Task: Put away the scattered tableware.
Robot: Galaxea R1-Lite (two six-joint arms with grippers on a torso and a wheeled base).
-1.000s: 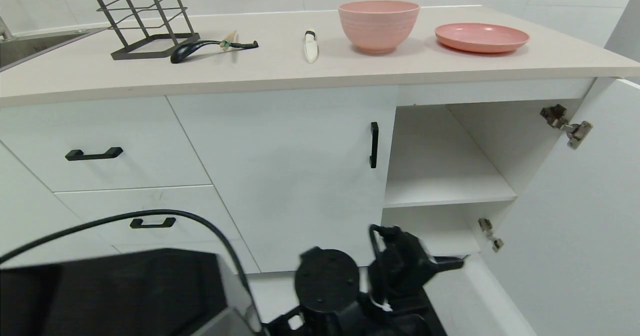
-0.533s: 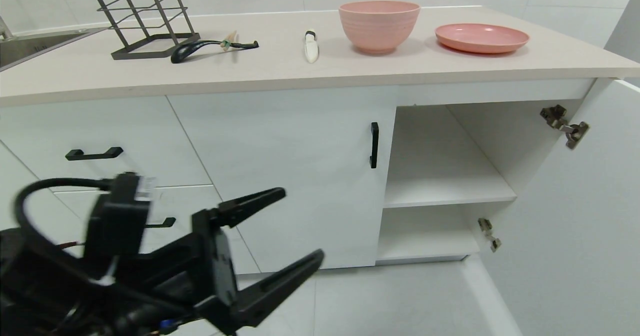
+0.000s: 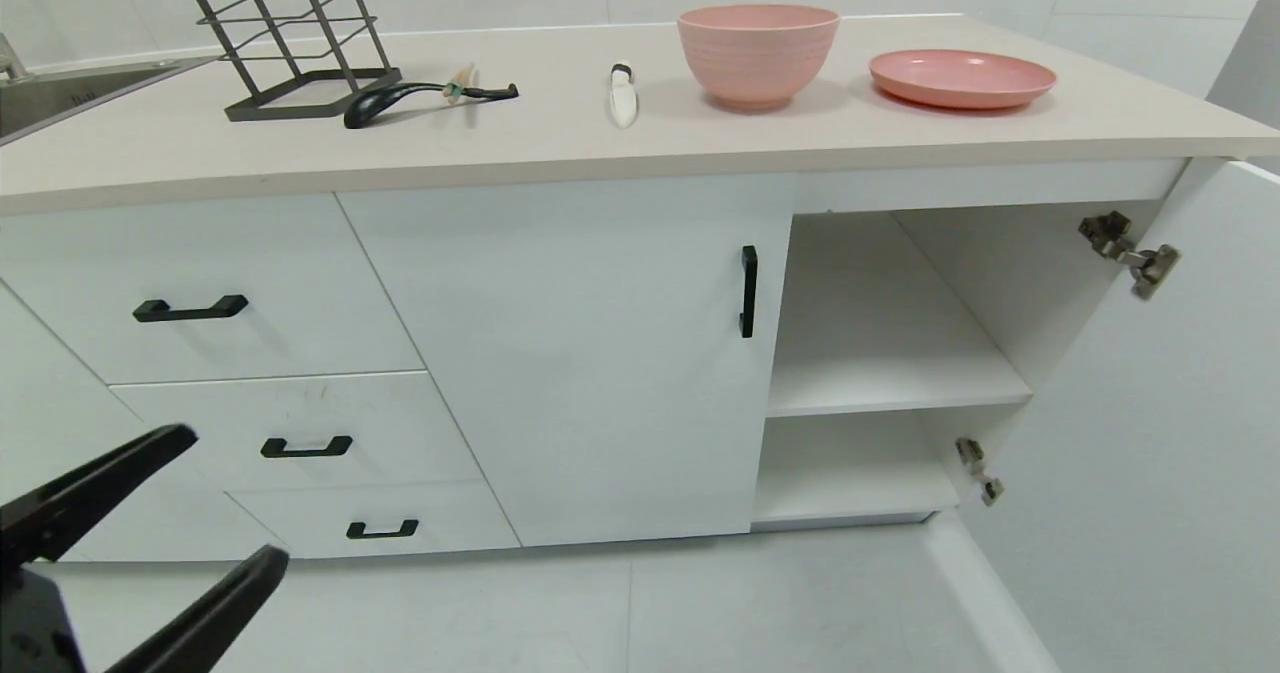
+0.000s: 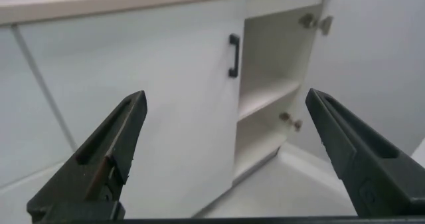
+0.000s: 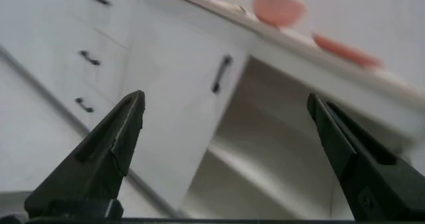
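Left gripper (image 3: 237, 493): low at the near left, in front of the drawers (image 3: 300, 413), jaws spread wide with nothing between them. Right gripper (image 5: 226, 96): jaws likewise spread wide and holding nothing, facing the cabinet front from low down.

Beyond the grippers, a closed door with a black handle (image 3: 747, 291) stands right of the drawers. Right of it the cabinet is open, its door (image 3: 1150, 403) swung out to the right and its shelf (image 3: 890, 383) bare.

On the counter (image 3: 560, 148) above, from left to right: a sink (image 3: 60, 93) at the far left edge; a wire rack (image 3: 290, 33); a black spoon (image 3: 400, 98) just beside the rack's base; a white utensil (image 3: 622, 93) lying apart; a pink bowl (image 3: 758, 53), upright; a pink plate (image 3: 962, 75), flat, near the bowl but not touching it.
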